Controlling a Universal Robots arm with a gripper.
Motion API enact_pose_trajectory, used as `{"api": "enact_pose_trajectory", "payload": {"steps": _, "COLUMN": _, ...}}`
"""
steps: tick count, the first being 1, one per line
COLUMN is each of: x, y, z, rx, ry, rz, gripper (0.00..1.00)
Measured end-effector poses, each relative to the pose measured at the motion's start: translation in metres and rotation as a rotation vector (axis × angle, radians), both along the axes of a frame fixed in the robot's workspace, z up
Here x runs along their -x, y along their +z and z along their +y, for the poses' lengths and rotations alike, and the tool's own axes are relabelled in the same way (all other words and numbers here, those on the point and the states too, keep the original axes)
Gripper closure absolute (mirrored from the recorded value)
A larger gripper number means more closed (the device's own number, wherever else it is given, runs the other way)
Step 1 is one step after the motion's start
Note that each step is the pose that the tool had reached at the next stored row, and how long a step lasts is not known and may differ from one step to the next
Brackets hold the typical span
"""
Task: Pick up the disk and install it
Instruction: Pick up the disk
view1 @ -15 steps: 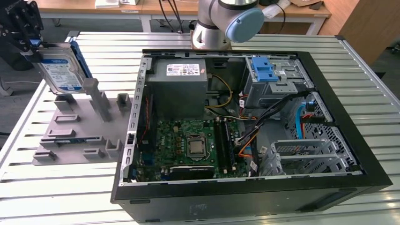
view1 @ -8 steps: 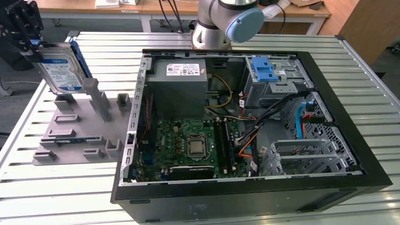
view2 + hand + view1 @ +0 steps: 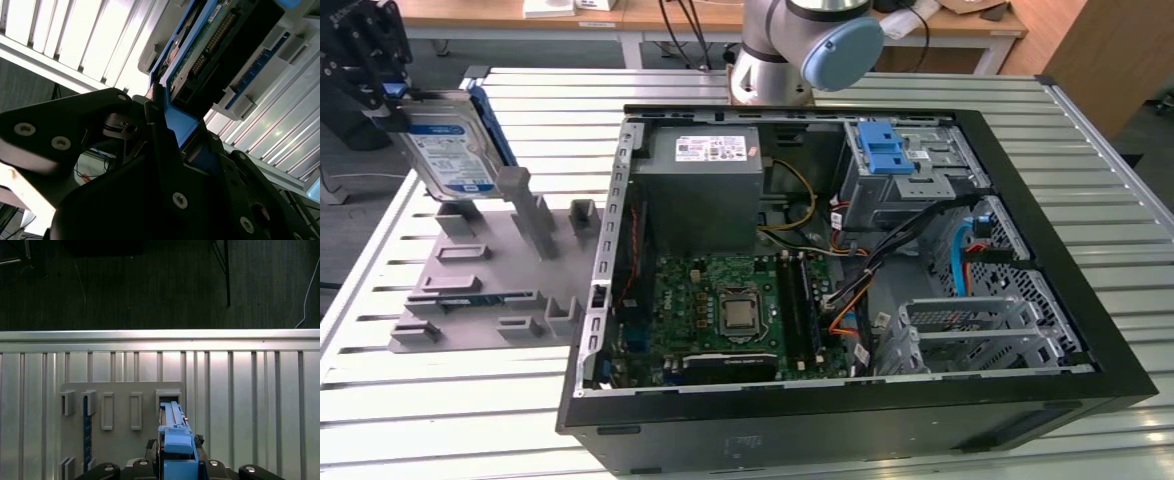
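The disk (image 3: 447,145) is a silver hard drive with a white-and-blue label in a blue carrier frame. It hangs tilted over the grey holder block (image 3: 487,270) at the exterior view's left. My gripper (image 3: 387,98) is shut on its upper end. In the second wrist view the black fingers (image 3: 150,150) clamp the blue carrier (image 3: 177,122), and the disk's green circuit side (image 3: 210,42) faces the camera. In the first wrist view the carrier's blue edge (image 3: 175,440) sits between the gripper's jaws, above a slot of the grey holder (image 3: 120,410).
An open computer case (image 3: 1067,250) lies on the slatted metal table (image 3: 454,420). Inside are a grey power-supply box (image 3: 700,180), the motherboard (image 3: 734,310), a metal drive bay with a blue latch (image 3: 887,150), cables and a silver cage (image 3: 974,330). The arm's base (image 3: 787,50) stands behind the case.
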State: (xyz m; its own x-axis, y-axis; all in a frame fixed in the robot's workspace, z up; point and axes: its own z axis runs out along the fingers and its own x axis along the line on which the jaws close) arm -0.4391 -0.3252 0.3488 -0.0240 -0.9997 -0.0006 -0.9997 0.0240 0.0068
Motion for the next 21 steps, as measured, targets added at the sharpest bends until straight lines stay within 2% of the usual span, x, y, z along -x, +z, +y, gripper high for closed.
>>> {"api": "enact_pose_trajectory", "payload": {"steps": 9, "x": 0.0, "y": 0.0036, "z": 0.0, "rx": 0.0, "ry": 0.0, "rz": -0.0001, "gripper": 0.64}}
{"api": "enact_pose_trajectory", "payload": {"steps": 21, "x": 0.0, "y": 0.0119, "z": 0.0, "rx": 0.0, "ry": 0.0, "rz": 0.0, "gripper": 0.64}}
